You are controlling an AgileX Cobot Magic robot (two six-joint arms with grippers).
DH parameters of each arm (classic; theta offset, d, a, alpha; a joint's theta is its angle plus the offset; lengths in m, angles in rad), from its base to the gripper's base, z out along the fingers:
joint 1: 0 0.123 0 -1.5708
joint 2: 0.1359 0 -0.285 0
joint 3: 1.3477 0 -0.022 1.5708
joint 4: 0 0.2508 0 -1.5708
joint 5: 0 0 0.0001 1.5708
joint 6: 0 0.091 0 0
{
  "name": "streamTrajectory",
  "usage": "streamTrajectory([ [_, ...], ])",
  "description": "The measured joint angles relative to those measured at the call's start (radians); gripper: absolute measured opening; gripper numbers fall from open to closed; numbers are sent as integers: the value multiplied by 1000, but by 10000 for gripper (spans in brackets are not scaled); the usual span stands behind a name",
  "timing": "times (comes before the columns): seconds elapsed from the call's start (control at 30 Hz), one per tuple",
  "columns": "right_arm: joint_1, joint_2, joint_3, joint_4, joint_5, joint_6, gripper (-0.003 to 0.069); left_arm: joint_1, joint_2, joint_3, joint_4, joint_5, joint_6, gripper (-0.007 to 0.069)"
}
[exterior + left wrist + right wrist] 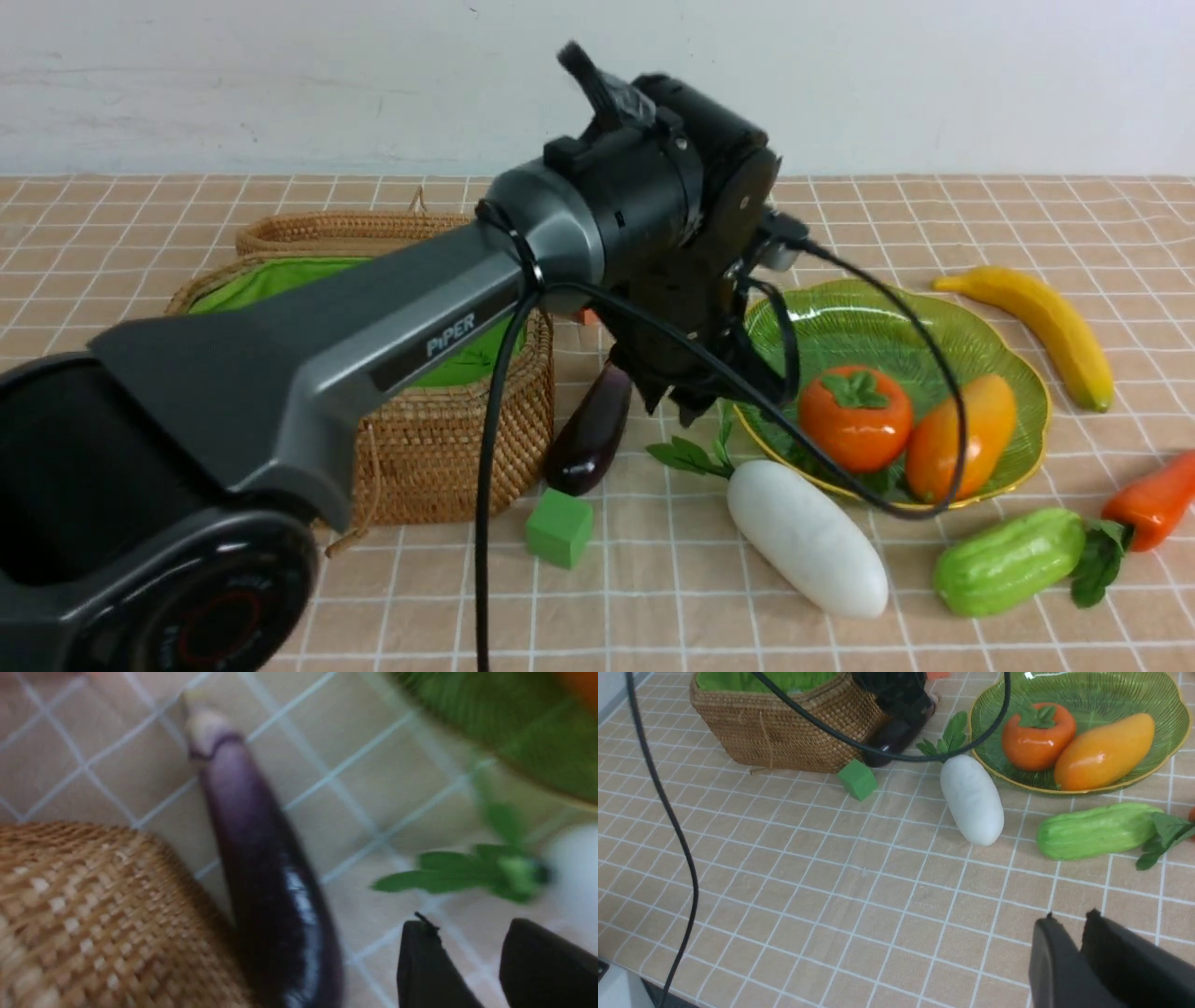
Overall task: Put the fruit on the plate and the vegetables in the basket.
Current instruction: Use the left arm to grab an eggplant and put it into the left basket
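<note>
The eggplant point(590, 439) lies mid-tabletop against the basket point(439, 439). It is probably light, stiff and slippery, so grip its thick middle. The left claw point(467, 921) hovers beside it, spread and empty. The right claw point(1070, 918) is nearly pressed together, empty.

Left arm point(308, 345): a long, tapering link in matte dark grey, with a black inset strip lettered PiPER point(451, 336) in pale grey. At seven o'clock of the front view sits a glossy black round joint housing point(215, 616) with a faint red ring on its cap. Towards one o'clock, a silver-grey collar point(551, 224) meets a bulky black wrist block point(672, 187). A thick black cable point(485, 485) hangs from the collar; thinner black cables point(924, 373) arc off the wrist. The left gripper point(472, 933) and right gripper point(1071, 919) have flat, matte black, wedge-shaped fingers
</note>
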Motion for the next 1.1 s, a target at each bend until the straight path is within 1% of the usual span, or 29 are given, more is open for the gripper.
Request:
streamTrajectory([
  [0.13,0,0,0,1,-7,0,104,3,62,2,118,-9,-17,380],
  [0.17,0,0,0,1,-7,0,104,3,73,2,155,-17,-32,408],
  [0.2,0,0,0,1,-7,0,104,3,78,2,177,-21,-41,418],
  [0.23,0,0,0,1,-8,0,104,3,91,2,232,-38,-80,459],
  [0.37,0,0,0,7,-9,0,104,3,113,2,291,-65,-135,486],
  [0.6,0,0,0,13,-9,-23,104,0,143,0,321,-82,-141,479],
  [0.67,0,0,0,13,-9,-25,106,-2,152,-1,315,-99,-141,463],
  [0.77,0,0,0,13,-9,-26,108,-2,162,-1,317,-105,-144,414],
  [1.1,0,0,0,15,-9,-31,108,-6,161,-1,316,-106,-146,408],
])
